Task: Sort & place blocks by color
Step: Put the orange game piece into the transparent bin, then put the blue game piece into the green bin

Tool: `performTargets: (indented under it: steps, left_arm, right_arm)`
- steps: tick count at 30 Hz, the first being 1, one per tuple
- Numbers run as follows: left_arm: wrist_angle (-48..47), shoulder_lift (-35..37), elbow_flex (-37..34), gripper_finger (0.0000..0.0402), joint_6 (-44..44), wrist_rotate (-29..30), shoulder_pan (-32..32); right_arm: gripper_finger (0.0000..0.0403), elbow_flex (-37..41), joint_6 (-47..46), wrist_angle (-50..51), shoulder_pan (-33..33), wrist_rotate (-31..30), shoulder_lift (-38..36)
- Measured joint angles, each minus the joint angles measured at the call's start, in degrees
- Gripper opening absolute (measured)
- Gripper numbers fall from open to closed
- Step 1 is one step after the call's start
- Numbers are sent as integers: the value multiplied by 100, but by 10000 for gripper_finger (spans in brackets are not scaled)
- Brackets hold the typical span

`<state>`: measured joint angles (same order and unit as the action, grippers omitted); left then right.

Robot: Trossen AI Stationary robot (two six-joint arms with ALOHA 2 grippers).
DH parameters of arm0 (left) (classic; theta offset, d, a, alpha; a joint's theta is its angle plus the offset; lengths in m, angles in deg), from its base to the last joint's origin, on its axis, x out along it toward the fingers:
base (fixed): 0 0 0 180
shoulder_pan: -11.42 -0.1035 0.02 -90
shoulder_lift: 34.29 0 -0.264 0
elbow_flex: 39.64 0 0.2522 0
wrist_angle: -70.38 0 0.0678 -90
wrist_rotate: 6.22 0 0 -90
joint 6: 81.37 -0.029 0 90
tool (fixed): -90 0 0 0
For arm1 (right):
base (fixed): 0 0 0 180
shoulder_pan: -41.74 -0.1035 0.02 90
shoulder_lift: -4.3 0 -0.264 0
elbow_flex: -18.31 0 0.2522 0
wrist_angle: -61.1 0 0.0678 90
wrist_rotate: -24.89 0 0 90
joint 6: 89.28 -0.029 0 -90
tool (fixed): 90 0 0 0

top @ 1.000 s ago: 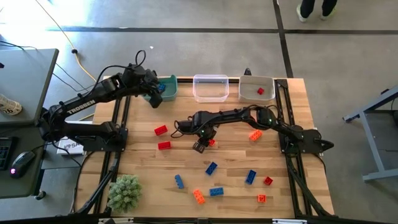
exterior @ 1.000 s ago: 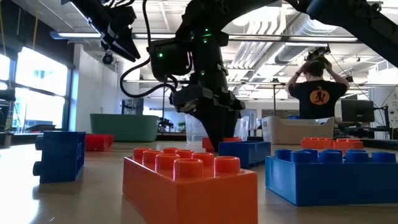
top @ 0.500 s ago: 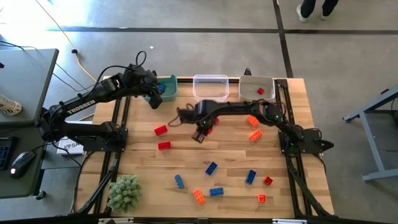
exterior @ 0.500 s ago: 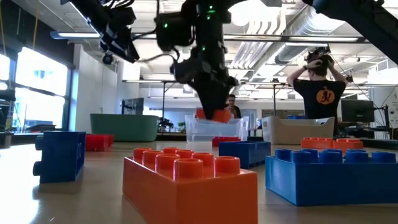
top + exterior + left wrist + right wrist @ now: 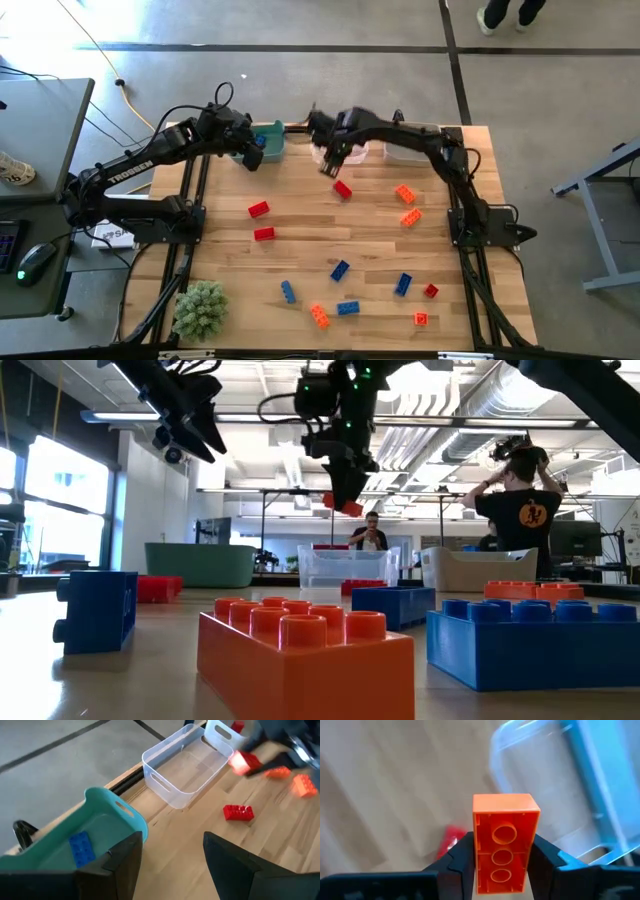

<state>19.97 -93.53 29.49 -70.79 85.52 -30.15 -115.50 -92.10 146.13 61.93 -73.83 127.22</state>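
While the left tool point(image 5: 170, 857) hangs with fingers apart above the teal plastic bin point(image 5: 271, 140), the right tool point(image 5: 501, 857) clamps a small orange studded brick point(image 5: 505, 837) beside the clear plastic bin point(image 5: 352, 151).

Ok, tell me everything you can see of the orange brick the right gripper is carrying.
The orange brick is a small plastic block, seen from its hollow underside, which shows three round tubes in a row. It lies flat between the right gripper fingers, which press its two long sides. It is lifted clear of the table, near the clear bin. Nothing else touches it.
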Motion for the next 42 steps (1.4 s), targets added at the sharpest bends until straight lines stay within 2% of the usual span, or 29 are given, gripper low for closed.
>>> performTargets:
  steps: [11,19,32,35,42]
  left_arm:
    - [2,0,0,200,1128,60,0]
    - [4,0,0,200,1327,41,68]
    - [7,0,0,200,1330,38,695]
    - [7,0,0,200,1330,36,930]
    - [7,0,0,200,1330,35,1468]
  right_arm:
    - [111,2,770,-765,1102,453,0]
    - [112,341,1143,-916,1525,1392,112]
    - [116,1070,1709,-1132,1696,1361,113]
    - [133,1080,1799,-1144,1702,1291,113]
    - [204,1071,1954,-1120,1702,1118,112]
